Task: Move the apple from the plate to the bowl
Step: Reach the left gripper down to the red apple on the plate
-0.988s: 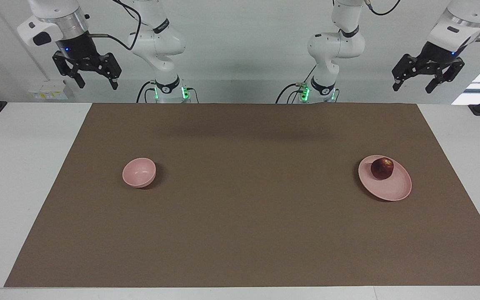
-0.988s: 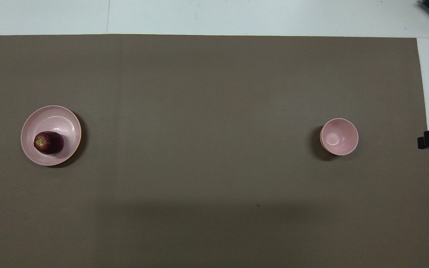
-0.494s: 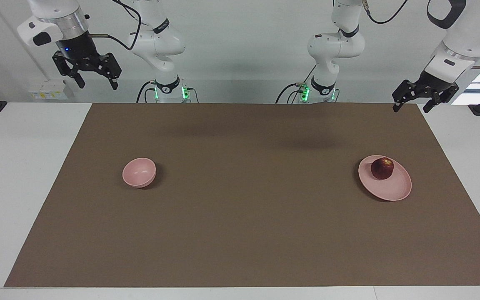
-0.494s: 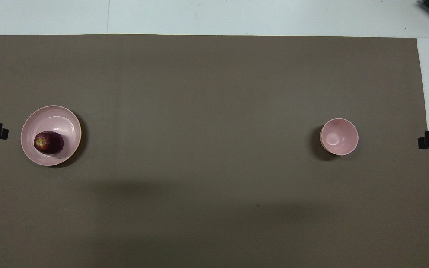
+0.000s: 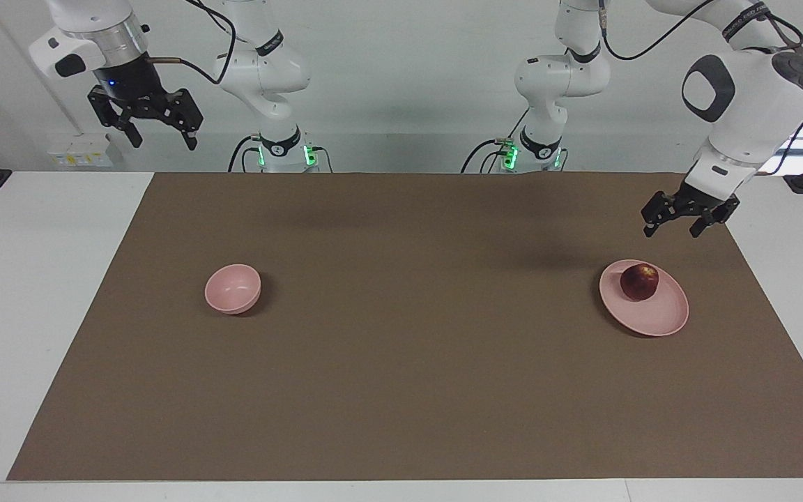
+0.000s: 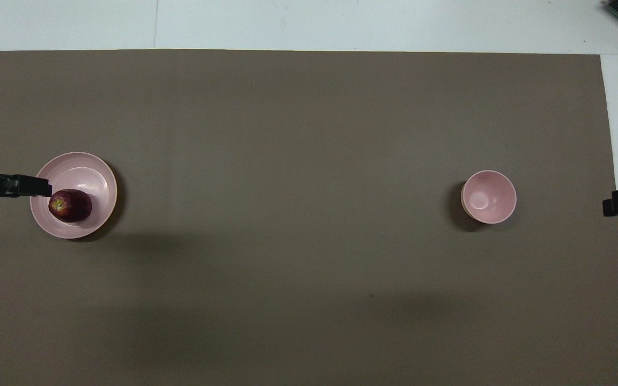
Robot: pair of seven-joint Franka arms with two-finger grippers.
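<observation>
The left gripper (image 5: 671,229) has come down over the last second from high beside its arm's end of the table (image 5: 39,279) to hang over the brown mat (image 5: 401,390), still well above the plate (image 5: 656,322). Its fingers (image 5: 648,228) are spread and hold nothing. The apple (image 5: 639,282) has not moved: it sits on the plate, on the part nearest the robots, below the spread fingers and a little toward the middle of the table from them. This reads as the approach to the pick, with the grasp itself not yet begun; the fingers still need to travel over the apple and drop around it.

The right gripper (image 5: 157,131) waits high up at its own end with fingers spread and empty, unchanged. The bowl (image 5: 233,288) stands empty, well apart from the fingers of either arm.

The facing view shows the height: a clear gap separates the left fingers from the plate and apple, so nothing is touched. The overhead view cannot show that gap. There the left gripper (image 6: 24,185) appears as a dark bar whose tip overlaps the plate's (image 6: 102,177) rim, right beside the apple (image 6: 70,205), which could be mistaken for contact. What the overhead view adds is the apple's yellowish stem end, turned toward the incoming fingers, and the bowl's (image 6: 488,197) bare inside.
</observation>
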